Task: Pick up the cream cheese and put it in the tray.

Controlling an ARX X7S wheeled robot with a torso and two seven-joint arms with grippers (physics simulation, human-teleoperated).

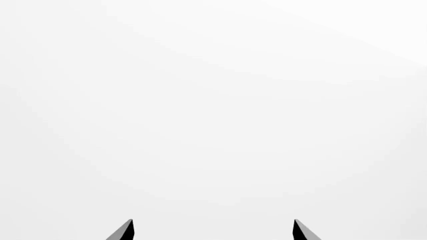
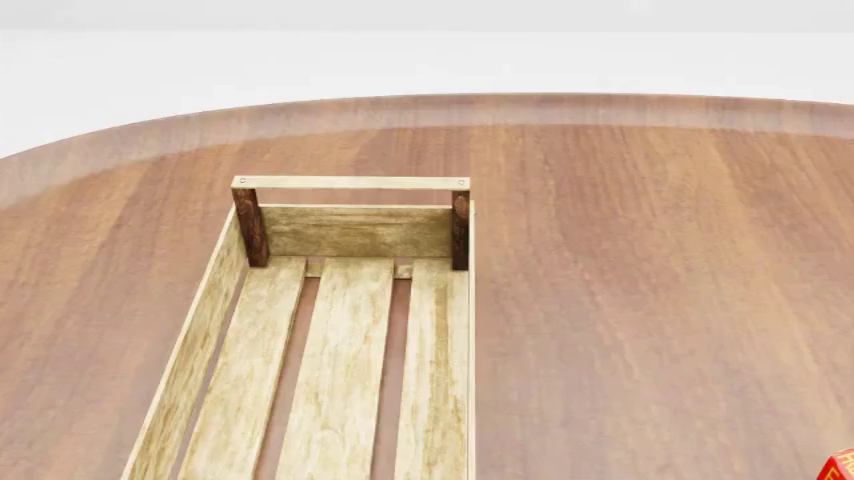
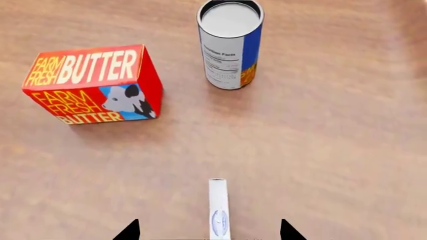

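Observation:
In the right wrist view the cream cheese is a thin white box with a pale blue oval logo, seen edge-on on the wooden table. It lies between the two dark fingertips of my right gripper. The jaws stand wide apart and touch nothing. My left gripper is open and empty, with only blank white in front of it. The tray, a long pale slatted crate with dark corner posts and a rail handle, lies left of centre in the head view. Neither gripper shows in the head view.
A red-orange butter box and a blue-and-orange can stand on the table beyond the cream cheese. A corner of the butter box shows at the head view's lower right. The round table's far edge curves across the back.

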